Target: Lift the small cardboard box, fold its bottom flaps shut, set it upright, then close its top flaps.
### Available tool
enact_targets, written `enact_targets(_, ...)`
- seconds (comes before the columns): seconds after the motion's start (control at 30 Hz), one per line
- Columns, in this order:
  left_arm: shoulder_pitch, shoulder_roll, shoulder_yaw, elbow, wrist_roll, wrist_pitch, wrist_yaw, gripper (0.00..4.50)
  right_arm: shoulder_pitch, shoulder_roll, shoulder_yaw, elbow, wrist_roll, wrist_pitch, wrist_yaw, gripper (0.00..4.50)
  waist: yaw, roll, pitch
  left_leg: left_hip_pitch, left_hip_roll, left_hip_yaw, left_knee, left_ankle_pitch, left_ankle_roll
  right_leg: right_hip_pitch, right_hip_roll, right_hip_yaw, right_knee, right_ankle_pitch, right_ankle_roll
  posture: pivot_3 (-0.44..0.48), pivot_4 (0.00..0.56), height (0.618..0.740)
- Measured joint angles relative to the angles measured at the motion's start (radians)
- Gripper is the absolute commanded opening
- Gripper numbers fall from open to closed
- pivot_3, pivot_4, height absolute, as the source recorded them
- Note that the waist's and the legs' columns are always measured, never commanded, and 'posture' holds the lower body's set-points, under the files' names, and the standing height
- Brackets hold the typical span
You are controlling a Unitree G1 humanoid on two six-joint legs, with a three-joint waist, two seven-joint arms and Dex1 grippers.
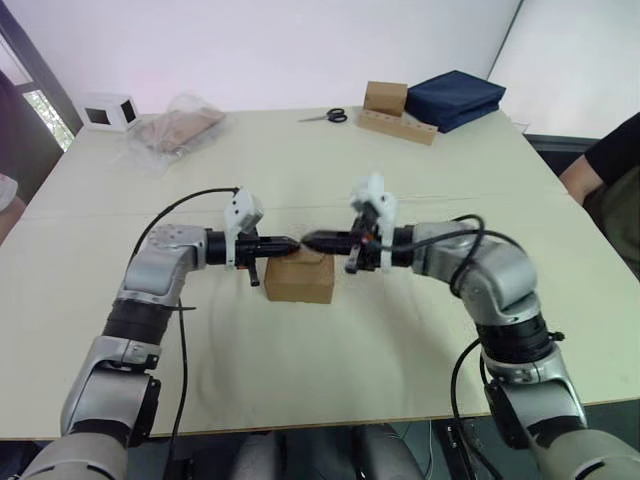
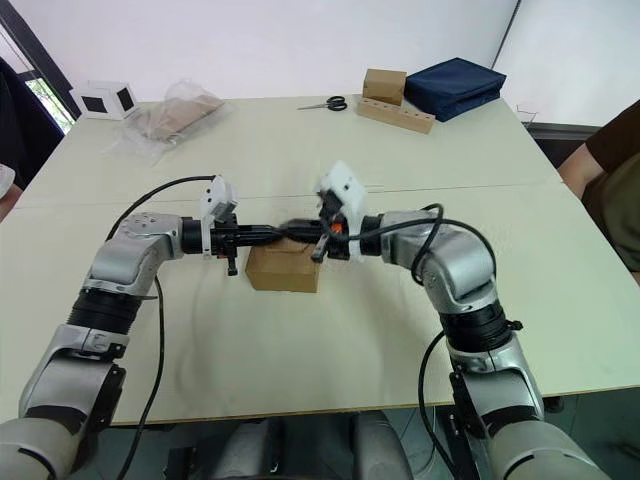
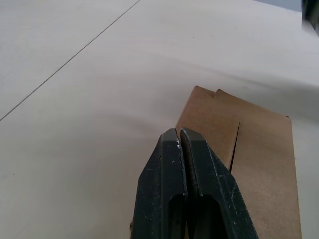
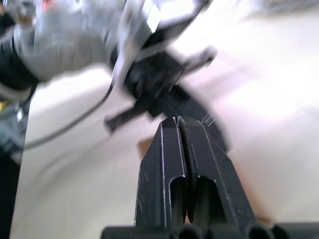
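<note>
While the small cardboard box (image 1: 299, 277) sits upright on the bench (image 1: 400, 330), top flaps nearly flat, the left hand (image 1: 290, 243) and right hand (image 1: 308, 240), both pinched closed and empty, hover above it.

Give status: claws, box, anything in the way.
Left claw shut, right claw shut, tips nearly meeting above the small cardboard box. Box on table, top flaps down. Nothing obstructing.
</note>
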Motion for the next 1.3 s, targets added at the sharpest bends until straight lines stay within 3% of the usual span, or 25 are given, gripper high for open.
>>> enact_targets(0.23, 0.025, 0.009, 0.008, -0.066, -0.024, 0.039, 0.005, 0.05, 0.070, 0.008, 0.123, 0.055, -0.064, -0.034, -0.009, 0.00, -0.001, 0.000, 0.000, 0.000, 0.000, 0.000, 0.000, 0.000, 0.000, 0.000, 0.000, 0.000, 0.000, 0.000, 0.000, 0.000, 0.150, 0.740)
enact_targets(0.53, 0.184, 0.064, 0.014, -0.261, -0.060, 0.106, 0.035, 0.05, 0.087, 0.011, 0.186, 0.102, -0.150, -0.124, -0.010, 0.00, 0.001, 0.000, 0.000, 0.001, 0.000, 0.000, 0.000, 0.000, 0.000, 0.001, 0.000, 0.000, 0.000, 0.000, 0.000, 0.000, 0.150, 0.740)
enact_targets(0.87, 0.182, 0.045, 0.015, -0.251, -0.066, 0.104, 0.090, 0.05, 0.063, 0.027, 0.123, 0.131, -0.112, -0.095, -0.008, 0.00, 0.002, 0.000, 0.000, 0.001, 0.000, 0.000, 0.000, 0.000, 0.000, 0.001, 0.000, 0.000, 0.000, 0.000, 0.000, 0.000, 0.150, 0.740)
enact_targets(1.3, 0.159, 0.040, 0.035, -0.235, -0.104, 0.158, 0.127, 0.05, 0.056, 0.011, 0.188, 0.189, -0.194, -0.174, 0.025, 0.00, 0.000, 0.000, 0.000, 0.001, 0.000, 0.000, 0.000, 0.000, 0.000, 0.001, 0.000, 0.000, 0.000, 0.000, 0.000, 0.000, 0.150, 0.740)
